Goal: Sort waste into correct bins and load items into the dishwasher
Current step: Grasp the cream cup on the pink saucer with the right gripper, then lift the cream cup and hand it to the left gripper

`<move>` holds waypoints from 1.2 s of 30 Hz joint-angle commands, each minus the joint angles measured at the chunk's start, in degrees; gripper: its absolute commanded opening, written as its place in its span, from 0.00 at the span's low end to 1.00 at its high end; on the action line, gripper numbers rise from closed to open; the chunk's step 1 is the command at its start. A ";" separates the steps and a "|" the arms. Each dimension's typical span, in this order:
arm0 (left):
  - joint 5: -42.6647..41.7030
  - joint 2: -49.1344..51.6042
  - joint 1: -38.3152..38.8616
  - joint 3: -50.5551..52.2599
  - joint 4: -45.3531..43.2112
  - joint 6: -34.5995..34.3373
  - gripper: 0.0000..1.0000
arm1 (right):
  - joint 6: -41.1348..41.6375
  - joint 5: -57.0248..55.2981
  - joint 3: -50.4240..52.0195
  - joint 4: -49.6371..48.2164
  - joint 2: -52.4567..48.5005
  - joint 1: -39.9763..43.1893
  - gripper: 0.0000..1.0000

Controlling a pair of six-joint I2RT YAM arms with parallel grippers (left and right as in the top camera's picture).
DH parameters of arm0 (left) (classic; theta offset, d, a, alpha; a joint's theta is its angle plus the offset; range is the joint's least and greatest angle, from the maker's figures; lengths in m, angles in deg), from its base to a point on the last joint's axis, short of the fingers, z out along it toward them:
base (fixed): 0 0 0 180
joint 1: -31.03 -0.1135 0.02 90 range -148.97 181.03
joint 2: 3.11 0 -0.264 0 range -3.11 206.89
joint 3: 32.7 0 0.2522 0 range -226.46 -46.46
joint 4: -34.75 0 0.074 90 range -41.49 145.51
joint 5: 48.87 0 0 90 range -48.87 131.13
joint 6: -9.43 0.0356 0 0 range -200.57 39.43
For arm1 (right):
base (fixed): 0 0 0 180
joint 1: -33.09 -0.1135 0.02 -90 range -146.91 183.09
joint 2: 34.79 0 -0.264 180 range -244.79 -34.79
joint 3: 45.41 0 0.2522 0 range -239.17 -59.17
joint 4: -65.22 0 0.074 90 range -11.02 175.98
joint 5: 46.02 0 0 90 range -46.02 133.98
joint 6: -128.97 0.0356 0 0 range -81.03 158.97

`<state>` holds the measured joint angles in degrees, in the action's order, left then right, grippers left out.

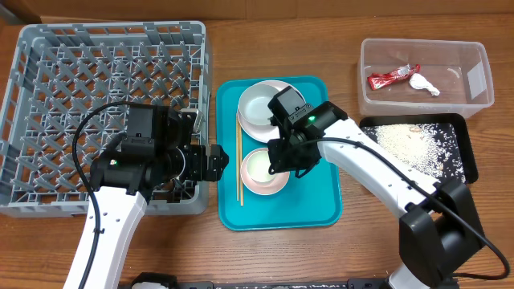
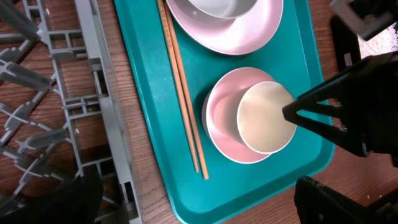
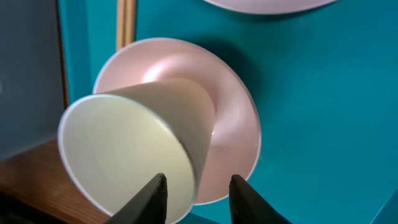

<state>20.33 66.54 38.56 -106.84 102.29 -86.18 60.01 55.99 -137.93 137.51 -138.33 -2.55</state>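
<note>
A small white cup (image 1: 259,166) lies tilted in the pinkish-white bowl (image 1: 269,186) on a teal serving tray. My right gripper (image 3: 198,186) straddles the cup's rim (image 3: 124,149), one finger inside and one outside, and is closing on it; it also shows in the overhead view (image 1: 281,156). A pale grey bowl (image 1: 261,103) sits on the white plate (image 1: 250,120) behind. Chopsticks (image 1: 239,160) lie along the tray's left side. My left gripper (image 2: 199,211) is open and empty between the grey dish rack (image 1: 48,96) and the tray.
The teal tray (image 1: 321,201) is in the middle. A clear tub (image 1: 474,104) at the back right holds the red wrapper (image 1: 392,76) and white scrap (image 1: 424,83). The black tray (image 1: 468,152) in front of it holds rice (image 1: 409,144).
</note>
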 commanded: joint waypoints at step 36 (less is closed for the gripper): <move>-54.21 10.45 0.37 -1.29 -56.54 -37.16 1.00 | -19.58 76.81 -7.43 -10.97 12.02 31.85 0.04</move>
<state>-21.70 73.47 38.56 -107.56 51.21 -110.64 42.41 121.69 -145.61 127.45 -126.18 29.64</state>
